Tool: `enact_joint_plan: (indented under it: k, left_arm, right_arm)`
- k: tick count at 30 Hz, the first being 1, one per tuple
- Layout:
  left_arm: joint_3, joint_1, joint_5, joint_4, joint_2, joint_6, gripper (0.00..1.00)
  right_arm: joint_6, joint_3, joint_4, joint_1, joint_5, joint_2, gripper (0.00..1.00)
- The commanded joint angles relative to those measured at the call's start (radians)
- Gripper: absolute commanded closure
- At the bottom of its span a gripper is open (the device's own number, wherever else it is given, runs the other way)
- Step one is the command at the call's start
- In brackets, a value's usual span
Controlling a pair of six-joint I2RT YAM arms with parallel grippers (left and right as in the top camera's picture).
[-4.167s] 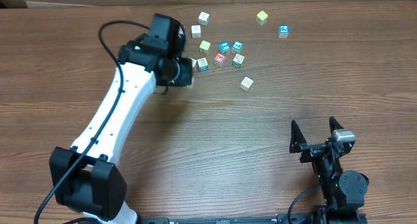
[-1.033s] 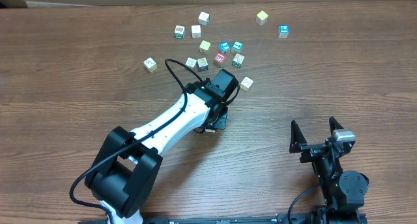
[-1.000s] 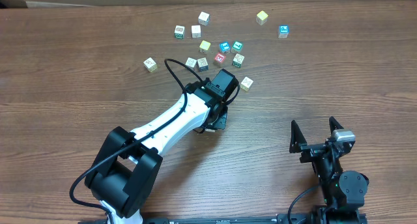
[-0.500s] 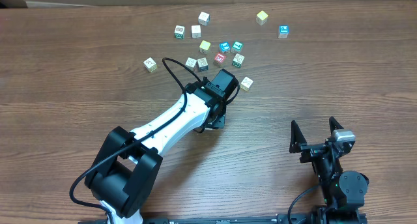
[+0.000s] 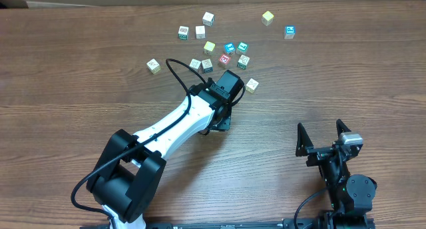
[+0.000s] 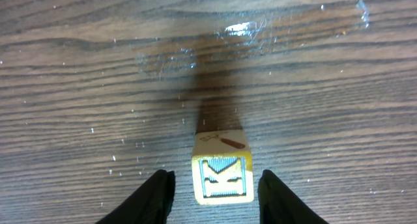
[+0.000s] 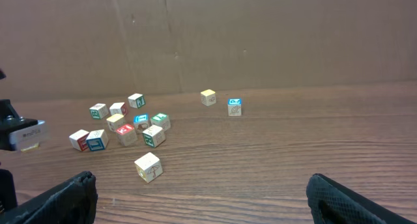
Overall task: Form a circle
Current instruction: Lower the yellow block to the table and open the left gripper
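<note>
You are holding the left gripper (image 6: 215,178) low over the counter (image 6: 78,87), its fingers (image 6: 159,198) spread to either side of a yellow K cube (image 6: 221,175); neither pad is touching it, and the cube is sitting flat on the wood. In the overhead view the arm is covering this cube, so you are working from the wrist view alone. The cube is lying nearer the finger at the right of that picture than the other; if you are closing on it, you should be centring first, so that the pads are meeting the two side faces together and not shoving it askew; if you are leaving it there, you should be rising straight up so no finger is clipping an edge.

A loose group of cubes is sitting farther out on the counter, beyond the left wrist, apart from the K cube; a loose cube (image 5: 251,84) is lying just beside the wrist, so you should be carrying high enough to clear it and lowering into a gap of the group without nudging its neighbours.

Your right gripper (image 5: 320,128) is resting fully spread and empty near the counter's front edge, well apart from all cubes.
</note>
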Motion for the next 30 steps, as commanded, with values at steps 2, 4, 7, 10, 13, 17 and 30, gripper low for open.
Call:
enact_joint_plan:
  k: [2,4,7,10,13,17,30]
  left_arm:
    - [-0.007,-0.007,-0.017,0.011,0.010,-0.008,0.58]
    - [-0.007,-0.007,-0.017,0.011,0.010,-0.008,0.55]
    - [-0.007,-0.007,-0.018,0.013,0.010,-0.008,0.48]
    - [-0.007,-0.007,-0.017,0.014,0.010,-0.008,0.39]
    - [-0.007,-0.007,-0.016,0.014,0.010,-0.008,0.30]
    - [-0.007,-0.005,-0.017,0.053,0.010,-0.004,0.31]
    - [0.000,0.046,0.004,0.058,0.010,0.007,0.35]
  right_arm:
    - [0.006,-0.010,0.003,0.005,-0.002,0.001,0.00]
    - [0.006,-0.010,0.003,0.005,-0.002,0.001,0.00]
    - [0.006,-0.010,0.003,0.005,-0.002,0.001,0.00]
    - [0.006,-0.010,0.003,0.005,-0.002,0.001,0.00]
    - [0.006,-0.010,0.003,0.005,-0.002,0.001,0.00]
    - [0.006,-0.010,0.003,0.005,-0.002,0.001,0.00]
    - [0.006,-0.010,0.003,0.005,-0.002,0.001,0.00]
